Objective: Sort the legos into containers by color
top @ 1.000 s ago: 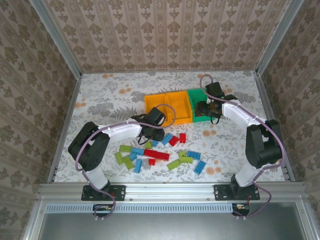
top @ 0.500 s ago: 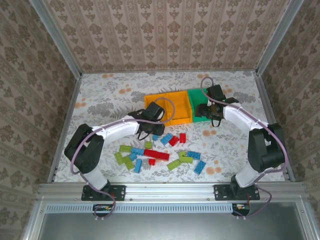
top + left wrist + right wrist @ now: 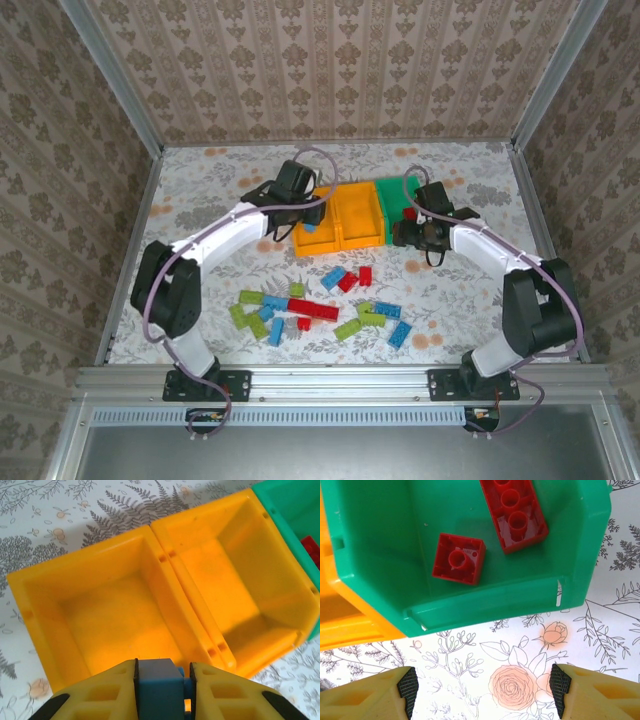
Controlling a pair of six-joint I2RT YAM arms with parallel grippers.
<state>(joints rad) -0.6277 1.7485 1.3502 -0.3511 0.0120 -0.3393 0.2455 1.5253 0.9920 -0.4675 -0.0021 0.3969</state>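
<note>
Blue plastic brick point(image 3: 158, 684) pinched in left hand point(image 3: 162, 672) over the glossy orange bin point(image 3: 80, 571); right hand point(image 3: 484, 687) is wide open.

Beige damask wallpaper point(image 3: 340, 60) is covering the back wall point(image 3: 250, 100), the left wall point(image 3: 55, 160) and the right wall point(image 3: 600, 130). Two metal posts, one at the left point(image 3: 112, 75) and one at the right point(image 3: 558, 72), are slanting down the corners. A white cloth point(image 3: 220, 185) printed with grey ferns and orange roses is lying flat from wall to wall. A ribbed aluminium rail point(image 3: 340, 378) is running along the near edge, with a grey panel point(image 3: 340, 450) lying below it. Soft, even light is filling the space, leaving only faint shadows on the cloth.
</note>
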